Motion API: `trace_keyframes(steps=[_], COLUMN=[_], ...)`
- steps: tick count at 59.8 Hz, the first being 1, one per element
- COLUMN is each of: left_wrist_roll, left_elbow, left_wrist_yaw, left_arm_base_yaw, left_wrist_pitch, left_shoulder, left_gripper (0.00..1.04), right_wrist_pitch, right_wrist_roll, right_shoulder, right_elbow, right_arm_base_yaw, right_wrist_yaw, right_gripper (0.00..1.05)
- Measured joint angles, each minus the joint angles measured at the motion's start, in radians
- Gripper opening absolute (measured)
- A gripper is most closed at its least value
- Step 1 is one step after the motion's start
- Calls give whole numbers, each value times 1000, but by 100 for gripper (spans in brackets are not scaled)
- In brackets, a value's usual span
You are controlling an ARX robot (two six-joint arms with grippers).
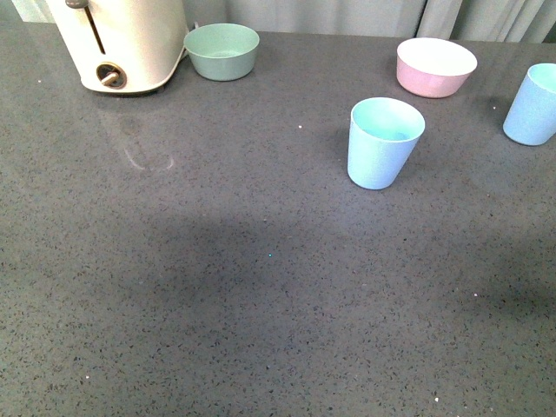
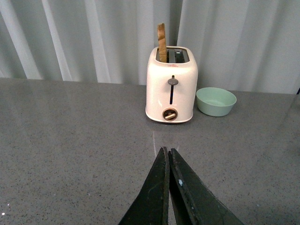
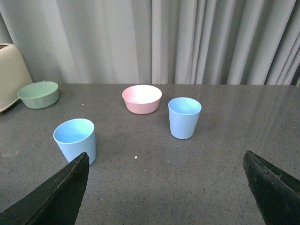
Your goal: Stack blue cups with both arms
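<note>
Though set apart, nearer cup (image 1: 383,143) and farther cup (image 1: 532,106) stand upright.

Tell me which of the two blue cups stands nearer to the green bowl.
The cup to the left of the pink bowl; the other cup stands to the right of the pink bowl.

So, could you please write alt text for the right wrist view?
One blue cup stands upright near the open right hand, a second blue cup farther off, apart, on a grey counter. Behind them sit a pink bowl, a mint green bowl and part of a cream toaster.
</note>
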Motion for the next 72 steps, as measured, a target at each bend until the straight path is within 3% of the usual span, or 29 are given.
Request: trace_keyframes(steps=[40,46,64,68,72], left_wrist_roll=[0,1,0,0,0], left_elbow=[0,0,0,0,0], left_wrist_yaw=[0,0,0,0,0], left_arm_base_yaw=[0,0,0,0,0], left_wrist_pitch=[-263,-424,-433,-433,-433], left_shoulder=[-267,-404,-433,-433,-433], left_gripper=[2,2,2,12,30], right_wrist_pitch=[0,0,0,0,0], right_wrist_roll=[0,0,0,0,0], right_shoulder=[0,0,0,0,0], right_elbow=[0,0,0,0,0], right_arm_base_yaw=[0,0,0,0,0], right_wrist_yaw=[0,0,0,0,0], right_gripper=[96,96,96,96,96])
